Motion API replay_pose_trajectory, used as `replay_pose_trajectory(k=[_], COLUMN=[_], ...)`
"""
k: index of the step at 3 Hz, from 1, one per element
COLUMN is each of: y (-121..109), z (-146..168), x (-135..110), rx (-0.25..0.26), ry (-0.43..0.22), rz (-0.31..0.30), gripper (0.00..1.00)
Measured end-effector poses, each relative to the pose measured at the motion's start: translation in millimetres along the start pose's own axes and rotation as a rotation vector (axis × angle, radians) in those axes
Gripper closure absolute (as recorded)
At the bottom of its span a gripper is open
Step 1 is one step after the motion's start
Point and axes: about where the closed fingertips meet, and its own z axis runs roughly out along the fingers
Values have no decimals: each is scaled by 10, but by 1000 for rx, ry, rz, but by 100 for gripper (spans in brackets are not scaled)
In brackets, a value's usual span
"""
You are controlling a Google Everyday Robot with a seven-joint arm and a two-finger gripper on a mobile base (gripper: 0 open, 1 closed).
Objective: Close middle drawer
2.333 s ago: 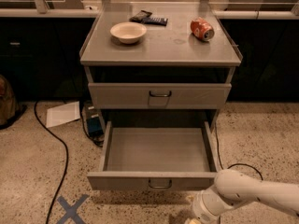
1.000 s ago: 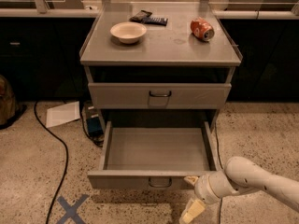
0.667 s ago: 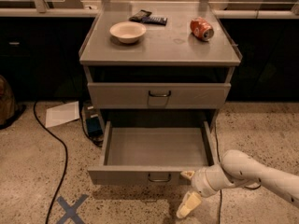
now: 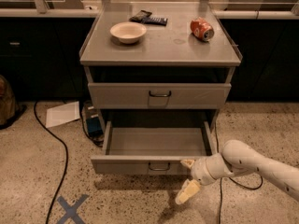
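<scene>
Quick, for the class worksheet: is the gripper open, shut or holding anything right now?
Gripper: open, holding nothing, low by the right part of the pulled-out middle drawer's front panel.

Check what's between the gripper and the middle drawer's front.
Nothing shows there in the camera view. The gripper, open, sits at the lower right front of the middle drawer, right of its handle. Contact cannot be told.

the pincer (image 4: 188, 177), fingers spread, covers the right end of the front of the middle drawer (image 4: 154, 141), and its arm (image 4: 261, 164) runs off the right edge. the dark item (image 4: 148, 18) on the tabletop (image 4: 159, 45) is too small to identify; a brown shape (image 4: 5, 101) is cut by the left edge.
</scene>
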Motion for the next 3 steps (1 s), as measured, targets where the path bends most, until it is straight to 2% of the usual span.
replay_pose_trajectory(k=[2,3], y=[-378,-667], z=[158,55], x=[-145,-438], rx=[4,65], ry=[6,-11], rz=[-12,-50], gripper=[0,0])
